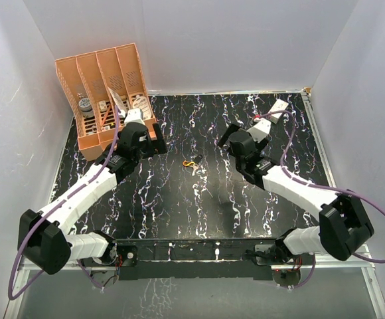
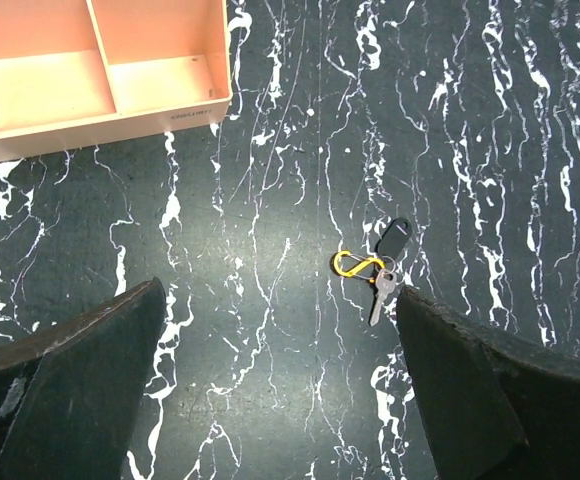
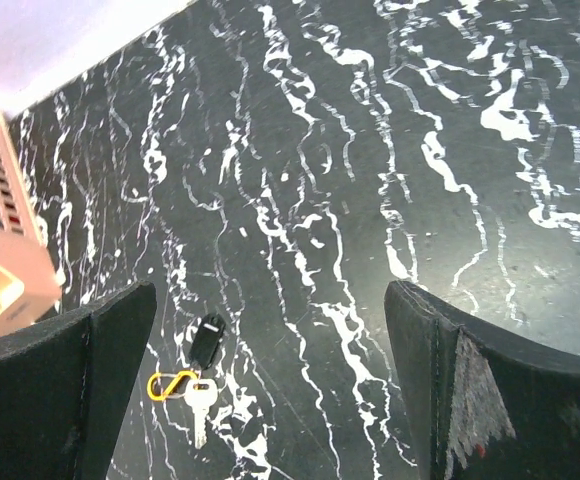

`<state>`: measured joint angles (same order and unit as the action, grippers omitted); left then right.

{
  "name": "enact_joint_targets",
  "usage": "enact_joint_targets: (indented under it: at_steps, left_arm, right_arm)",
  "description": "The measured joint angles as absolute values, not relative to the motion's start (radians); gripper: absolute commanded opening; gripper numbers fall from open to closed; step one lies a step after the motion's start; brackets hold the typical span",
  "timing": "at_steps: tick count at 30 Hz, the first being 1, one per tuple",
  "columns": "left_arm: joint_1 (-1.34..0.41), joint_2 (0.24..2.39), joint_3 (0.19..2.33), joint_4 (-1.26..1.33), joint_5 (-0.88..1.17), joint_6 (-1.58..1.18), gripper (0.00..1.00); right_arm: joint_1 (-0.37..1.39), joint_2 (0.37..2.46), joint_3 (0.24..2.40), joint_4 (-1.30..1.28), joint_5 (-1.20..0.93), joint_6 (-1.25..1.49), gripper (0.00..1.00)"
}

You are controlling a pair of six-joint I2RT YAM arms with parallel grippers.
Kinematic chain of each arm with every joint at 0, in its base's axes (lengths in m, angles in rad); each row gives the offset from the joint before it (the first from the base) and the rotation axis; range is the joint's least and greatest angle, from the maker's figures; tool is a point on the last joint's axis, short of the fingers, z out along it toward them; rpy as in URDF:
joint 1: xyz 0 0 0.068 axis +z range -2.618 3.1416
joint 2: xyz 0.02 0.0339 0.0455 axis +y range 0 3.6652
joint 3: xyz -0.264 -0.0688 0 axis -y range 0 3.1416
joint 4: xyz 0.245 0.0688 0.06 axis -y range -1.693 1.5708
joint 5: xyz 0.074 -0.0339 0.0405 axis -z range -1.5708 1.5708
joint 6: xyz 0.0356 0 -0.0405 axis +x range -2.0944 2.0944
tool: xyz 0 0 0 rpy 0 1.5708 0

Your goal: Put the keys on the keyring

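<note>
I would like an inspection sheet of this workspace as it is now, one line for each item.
Surface: black table with white veins.
Job's things: keys touching the yellow keyring, mid-table; whether threaded, cannot tell.
Clutter: orange organizer far left; white box far right.
Pincers: left pincer and right pincer open, empty.
Cables: purple cables loop along both arms.
Surroundings: white walls.
</note>
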<state>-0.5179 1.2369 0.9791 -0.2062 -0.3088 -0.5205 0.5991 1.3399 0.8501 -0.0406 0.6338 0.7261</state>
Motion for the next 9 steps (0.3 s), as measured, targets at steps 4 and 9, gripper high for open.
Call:
enact_joint_targets:
  at_steps: [4, 9]
  left_arm:
    - [-0.518, 1.202, 0.960, -0.188, -0.306, -0.516, 0.99]
    - [-0.518, 1.180, 0.958, -0.179, -0.307, -0.517, 0.99]
  right_arm:
    - [0.582, 1.287, 0.807, -0.055, 0.683, 0.786, 0.98]
    - [0.571, 1.229, 0.747, -0.047, 0.688, 0.809, 0.98]
